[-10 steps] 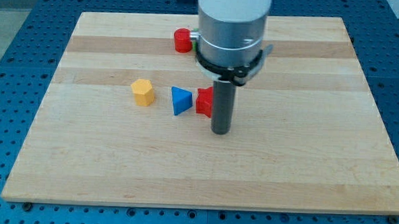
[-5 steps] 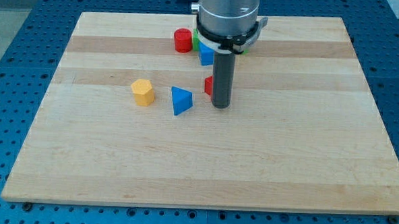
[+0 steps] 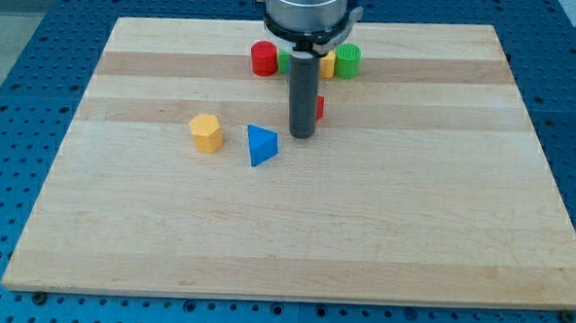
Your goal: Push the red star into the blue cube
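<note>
A wooden tabletop carries small blocks. My tip, the end effector, a bare rod grasping nothing, stands near the tabletop's centre, hiding most of the red star just behind it. A blue triangular block and a yellow block lie toward the left edge. Near the top edge sit a red cylinder and a green cylinder. Only a sliver of the blue cube is visible.
</note>
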